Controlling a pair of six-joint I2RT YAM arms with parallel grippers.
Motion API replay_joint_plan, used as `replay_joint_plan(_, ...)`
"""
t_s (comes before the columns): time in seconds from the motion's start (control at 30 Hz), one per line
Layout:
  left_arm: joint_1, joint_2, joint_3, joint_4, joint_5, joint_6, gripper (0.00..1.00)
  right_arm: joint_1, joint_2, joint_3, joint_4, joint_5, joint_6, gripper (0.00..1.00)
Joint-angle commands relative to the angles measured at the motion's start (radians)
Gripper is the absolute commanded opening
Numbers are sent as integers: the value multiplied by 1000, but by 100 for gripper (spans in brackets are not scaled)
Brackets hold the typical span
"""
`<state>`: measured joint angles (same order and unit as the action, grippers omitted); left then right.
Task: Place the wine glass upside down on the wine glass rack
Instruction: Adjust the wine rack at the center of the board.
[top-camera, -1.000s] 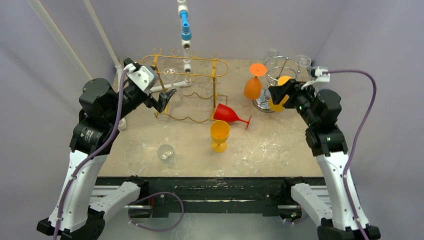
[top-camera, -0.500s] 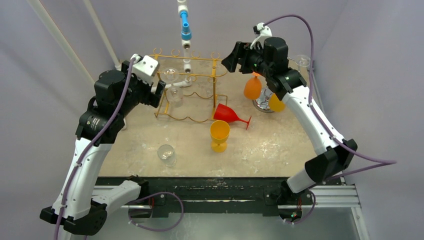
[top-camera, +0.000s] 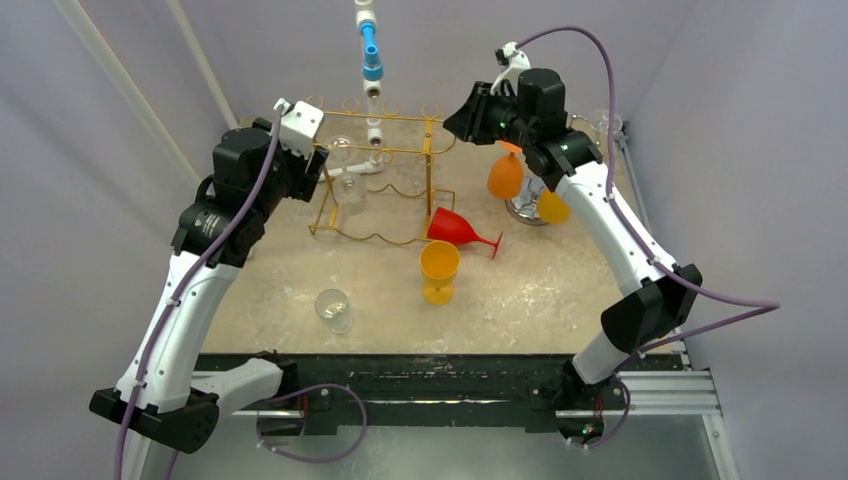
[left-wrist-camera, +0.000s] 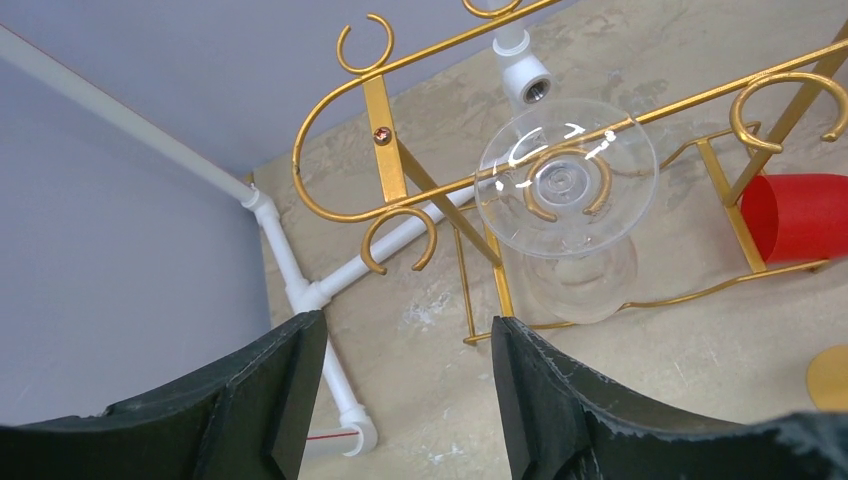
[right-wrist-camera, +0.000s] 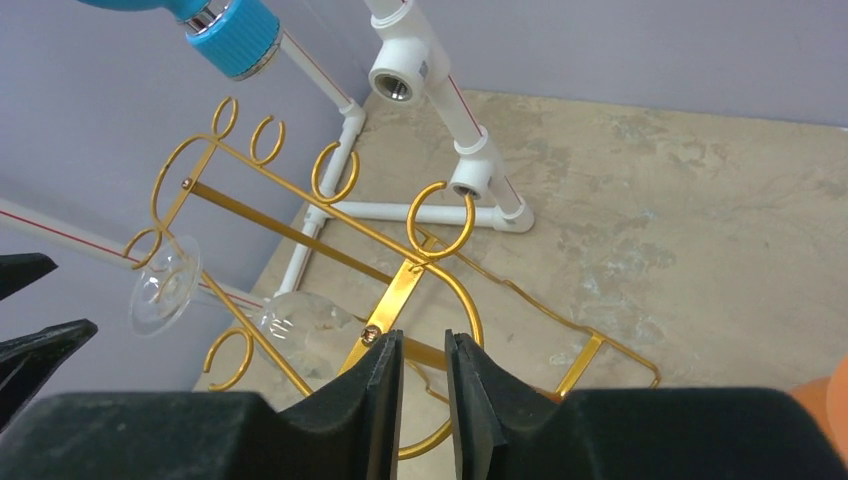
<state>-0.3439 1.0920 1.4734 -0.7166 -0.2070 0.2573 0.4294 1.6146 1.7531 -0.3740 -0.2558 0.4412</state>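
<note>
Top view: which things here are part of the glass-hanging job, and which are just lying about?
Part of the job:
gold wine glass rack
clear wine glass, hanging upside down on it
left gripper
right gripper

Lying about:
red glass, on its side
yellow goblet
clear tumbler
orange glass on the silver stand
white pipe frame

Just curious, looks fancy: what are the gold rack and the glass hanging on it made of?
Gold rack: likely metal, glossy gold finish; thin bent rods, a screw at one joint. Hanging glass: transparent with bright glints; glass or clear plastic, unclear.
</note>
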Motion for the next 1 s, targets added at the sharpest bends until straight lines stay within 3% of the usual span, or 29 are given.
replay_joint_plan(0.0, -3, 3, -3, 41, -23, 19, 65, 0, -28, -14, 32, -45, 11, 28)
replay_joint_plan(0.2, -3, 18, 1, 36, -12, 54, 65, 5, -66, -75, 34, -49, 14, 30)
replay_joint_plan(0.27, -3, 22, -8, 41, -19, 78, 66, 6, -84, -103, 32, -39, 13, 47)
replay_joint_plan(0.4, -3, 30, -23, 52, -33, 116, 69, 6, -130, -144, 49, -4, 20, 58)
replay_joint_plan(0.73, -3, 20, -39, 53, -7, 128, 68, 6, -152, -105, 2, 52, 12, 58)
replay_joint_plan(0.97, -3, 24, -52, 64, -12, 176, 60, 7, -135, -145, 27, 58, 31, 52)
